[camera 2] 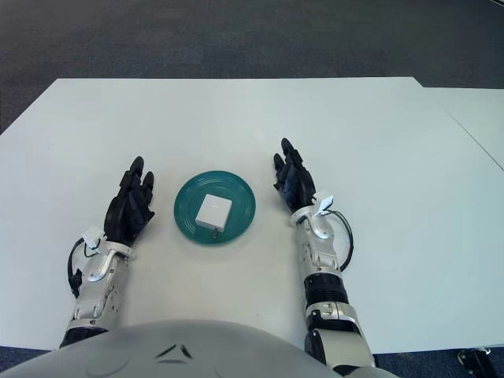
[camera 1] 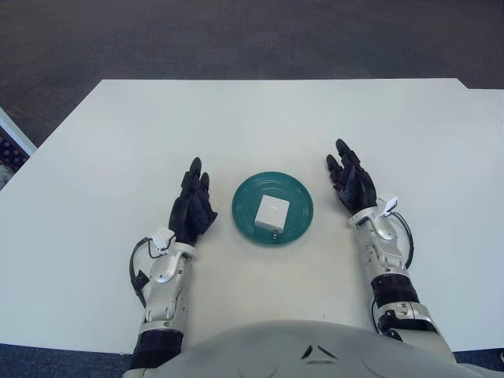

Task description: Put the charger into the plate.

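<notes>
White plastic, square and flat: the small white square charger [camera 1: 272, 212] lies inside the round teal-green plate [camera 1: 246, 198], roughly at the plate's centre, with a short metal prong or plug end poking out at its near side. I can read no brand, label or writing on the charger's top face; it looks plain. The plate sits on the flat white table [camera 1: 260, 118], nearer the near edge than the far edge and about midway between the left and right edges.

My black left hand [camera 1: 191, 210] shows just to the left of the plate, apart from its rim, fingers stretched forward and relaxed, gripping nothing. My black right hand [camera 1: 352, 183] shows to the right of the plate, a little farther from the rim than the left one, fingers likewise extended toward the far edge and loosely spread, with nothing in them. Both silver forearms run back toward the near edge, each with a small white tag and a dark cable at the wrist; any marking on those tags is too small to read. Dark grey carpet [camera 1: 236, 35] lies beyond the far edge of the table.
</notes>
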Tool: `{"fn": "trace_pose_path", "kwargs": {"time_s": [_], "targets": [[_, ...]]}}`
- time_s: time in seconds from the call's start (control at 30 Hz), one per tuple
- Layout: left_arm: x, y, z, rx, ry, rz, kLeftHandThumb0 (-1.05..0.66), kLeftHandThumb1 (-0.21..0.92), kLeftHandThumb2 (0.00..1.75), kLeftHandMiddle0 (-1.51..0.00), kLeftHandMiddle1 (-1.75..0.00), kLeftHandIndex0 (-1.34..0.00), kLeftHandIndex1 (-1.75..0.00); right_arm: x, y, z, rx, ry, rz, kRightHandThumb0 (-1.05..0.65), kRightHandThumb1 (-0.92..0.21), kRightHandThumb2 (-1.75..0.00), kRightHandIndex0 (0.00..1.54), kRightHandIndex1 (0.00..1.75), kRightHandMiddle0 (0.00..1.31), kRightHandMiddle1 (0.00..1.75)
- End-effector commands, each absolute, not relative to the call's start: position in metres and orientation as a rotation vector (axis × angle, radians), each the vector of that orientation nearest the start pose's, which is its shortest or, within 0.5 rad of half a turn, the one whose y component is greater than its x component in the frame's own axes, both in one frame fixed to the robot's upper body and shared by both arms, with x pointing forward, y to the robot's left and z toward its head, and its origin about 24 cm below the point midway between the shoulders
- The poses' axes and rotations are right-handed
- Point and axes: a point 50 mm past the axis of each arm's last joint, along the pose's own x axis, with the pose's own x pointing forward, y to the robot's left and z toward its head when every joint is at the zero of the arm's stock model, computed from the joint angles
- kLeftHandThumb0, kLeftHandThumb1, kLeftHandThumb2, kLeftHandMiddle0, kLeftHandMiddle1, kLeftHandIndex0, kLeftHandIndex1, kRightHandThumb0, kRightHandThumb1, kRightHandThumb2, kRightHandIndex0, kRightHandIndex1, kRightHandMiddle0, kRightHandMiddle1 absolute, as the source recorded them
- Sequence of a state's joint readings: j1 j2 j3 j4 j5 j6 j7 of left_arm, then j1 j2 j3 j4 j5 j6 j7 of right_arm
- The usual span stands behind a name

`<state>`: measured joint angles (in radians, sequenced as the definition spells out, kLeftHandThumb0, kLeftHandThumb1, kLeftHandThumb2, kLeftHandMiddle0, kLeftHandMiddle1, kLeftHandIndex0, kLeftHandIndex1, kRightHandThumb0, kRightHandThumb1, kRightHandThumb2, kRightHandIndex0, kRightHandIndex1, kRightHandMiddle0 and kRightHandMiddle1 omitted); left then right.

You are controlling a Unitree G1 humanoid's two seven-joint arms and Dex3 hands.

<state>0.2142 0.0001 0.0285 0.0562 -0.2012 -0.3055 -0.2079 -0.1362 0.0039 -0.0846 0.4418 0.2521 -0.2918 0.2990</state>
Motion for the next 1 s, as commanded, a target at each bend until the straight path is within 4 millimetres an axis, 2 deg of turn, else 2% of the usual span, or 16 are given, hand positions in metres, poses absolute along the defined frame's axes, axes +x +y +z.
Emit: {"fn": "trace_pose_path", "kwargs": {"time_s": [0.0,0.1,0.23,0.33,0.57,0.97], "targets": [[0.202,0.165,0.013,-0.160,-0.059,-0.079,-1.05,0.92,0.95,0.00,0.00,0.00,0.00,0.255,-0.147,-0.019,0.258,0.098,0.155,-1.05,-0.92,-1.03,0.02,0.01,0.10,0.10],[0.202,0.165,0.013,-0.173,-0.054,-0.075,-1.05,0.92,0.95,0.00,0.00,0.00,0.00,0.255,-0.147,-0.020,0.243,0.102,0.149,-1.05,-0.92,-1.04,0.04,0.02,0.10,0.11],[0.202,0.165,0.012,-0.185,-0.050,-0.066,-1.05,0.92,0.94,0.00,0.00,0.00,0.00,0.255,-0.147,-0.022,0.205,0.115,0.145,-1.04,-0.92,-1.06,0.08,0.01,0.02,0.28],[0.202,0.166,0.011,-0.184,-0.045,-0.055,-1.05,0.92,0.94,0.00,0.00,0.00,0.00,0.256,-0.148,-0.024,0.204,0.125,0.138,-1.04,-0.92,-1.06,0.09,0.01,0.01,0.32],[0.202,0.165,0.011,-0.186,-0.037,-0.034,-1.05,0.92,0.93,0.00,0.00,0.00,0.00,0.257,-0.147,-0.028,0.216,0.139,0.122,-1.03,-0.92,-1.03,0.12,0.01,0.00,0.34],[0.205,0.165,0.010,-0.152,-0.047,-0.024,-1.05,0.92,0.95,0.00,0.00,0.00,0.00,0.254,-0.133,-0.029,0.214,0.108,0.030,-1.01,-0.92,-1.02,0.09,0.00,0.00,0.27]]}}
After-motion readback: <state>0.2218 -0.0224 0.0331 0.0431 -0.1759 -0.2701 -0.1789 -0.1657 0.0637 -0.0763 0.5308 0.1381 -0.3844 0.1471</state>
